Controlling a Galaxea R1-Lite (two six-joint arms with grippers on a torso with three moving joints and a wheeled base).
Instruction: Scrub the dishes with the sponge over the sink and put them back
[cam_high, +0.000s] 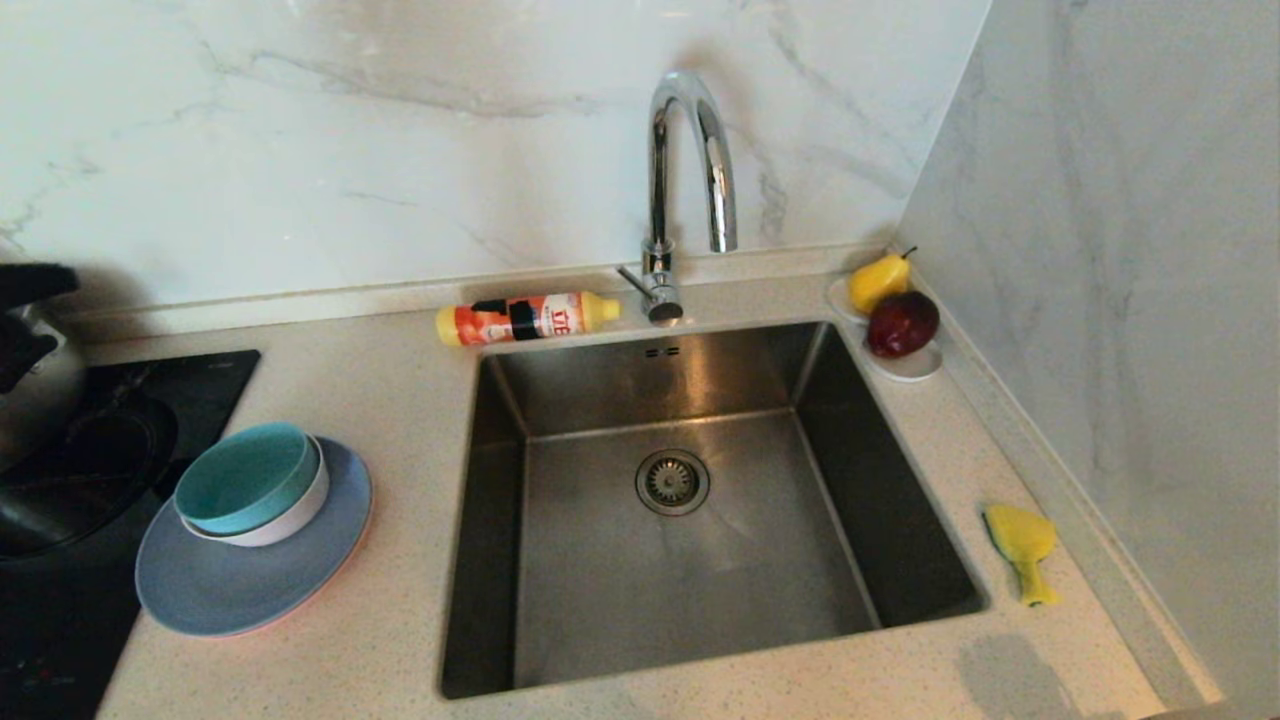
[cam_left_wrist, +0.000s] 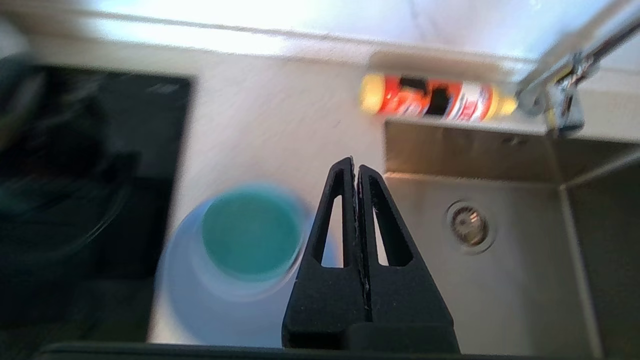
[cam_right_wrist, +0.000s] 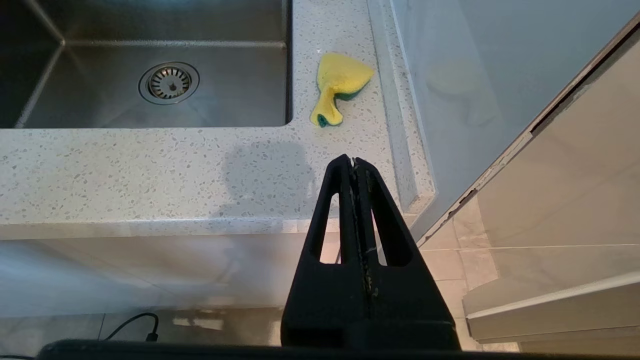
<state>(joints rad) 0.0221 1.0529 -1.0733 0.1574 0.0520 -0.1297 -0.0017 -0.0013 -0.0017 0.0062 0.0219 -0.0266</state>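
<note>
The crumpled yellow sponge (cam_high: 1021, 548) lay right of the sink (cam_high: 500, 420); teal bowl (cam_high: 243, 476) topped the stacked dishes; both grippers' fingers (cam_left_wrist: 345, 200) were clenched, empty.

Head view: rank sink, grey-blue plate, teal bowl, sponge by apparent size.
1. sink
2. grey-blue plate
3. teal bowl
4. sponge
The gaps are clear, so nearness to the camera does not change the order.

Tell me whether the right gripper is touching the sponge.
Apart. The right wrist view shows bare counter between the shut right gripper and the sponge.
</note>
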